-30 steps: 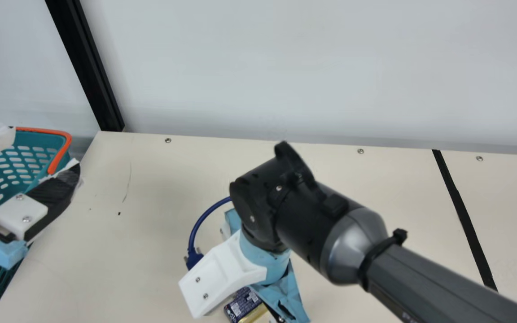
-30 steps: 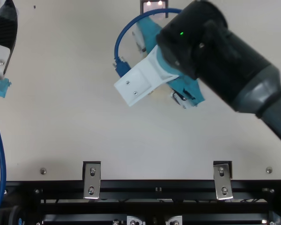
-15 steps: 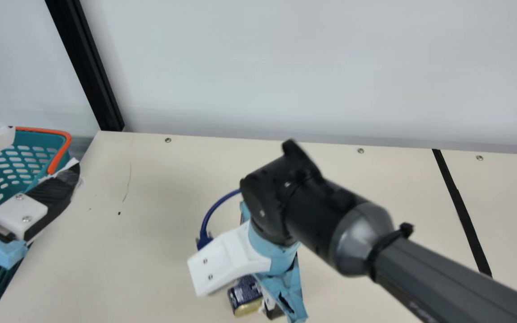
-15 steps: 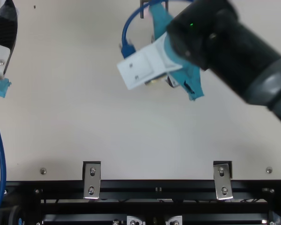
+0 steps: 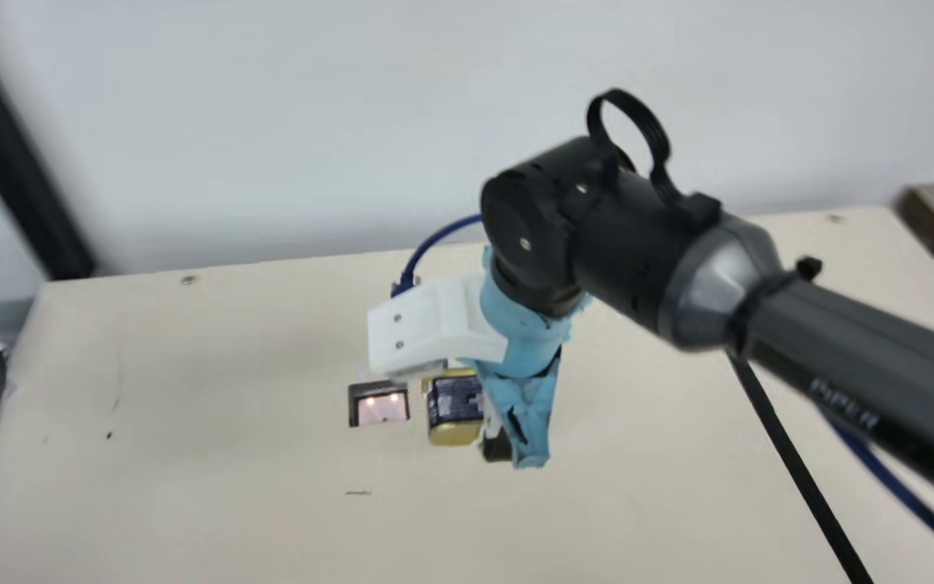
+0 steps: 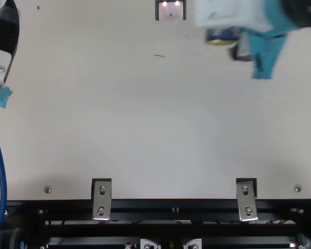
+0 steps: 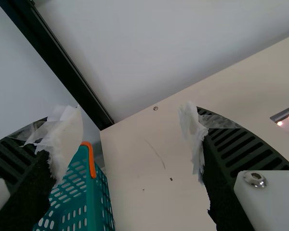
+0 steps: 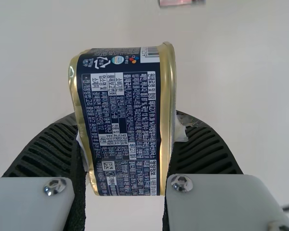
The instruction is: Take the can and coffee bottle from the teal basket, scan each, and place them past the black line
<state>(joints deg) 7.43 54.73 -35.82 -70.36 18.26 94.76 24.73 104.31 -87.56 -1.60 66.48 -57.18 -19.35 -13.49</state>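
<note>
swinging rightward since the earlier top view, the right gripper [image 8: 126, 120] is clasping the can [image 5: 455, 401], opening no wider than its body. the can is hanging just right of the scanner [image 5: 382, 407]; the black line [image 5: 794, 466] is running farther right.

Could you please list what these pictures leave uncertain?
- Can's far side: right wrist view, turned away from the camera.
- Can's upper part: top view, blurred and covered by the right gripper.
- Teal basket's lower part: left wrist view, cut off by the bottom edge.
- Black line's far stretch: main view, behind the right arm.
</note>
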